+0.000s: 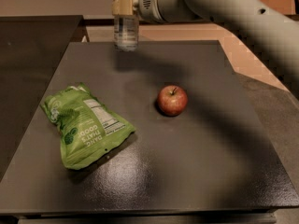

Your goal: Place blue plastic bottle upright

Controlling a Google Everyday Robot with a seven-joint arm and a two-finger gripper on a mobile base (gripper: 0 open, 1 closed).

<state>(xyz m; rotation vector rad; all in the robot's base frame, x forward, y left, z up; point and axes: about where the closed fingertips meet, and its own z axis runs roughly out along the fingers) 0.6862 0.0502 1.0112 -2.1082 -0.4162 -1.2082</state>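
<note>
The blue plastic bottle (126, 29) is a small clear bottle with a pale label. It hangs upright at the far edge of the dark table (196, 171), its base well clear of the surface. Its cap end is cut off by the top of the view. My gripper (125, 4) is shut on the bottle's upper part, reaching in from the right on the grey arm (224, 8).
A red apple (172, 100) sits near the table's middle. A green snack bag (84, 125) lies at the left front. A second dark surface (32, 45) adjoins at the left. Tan floor shows at the back right.
</note>
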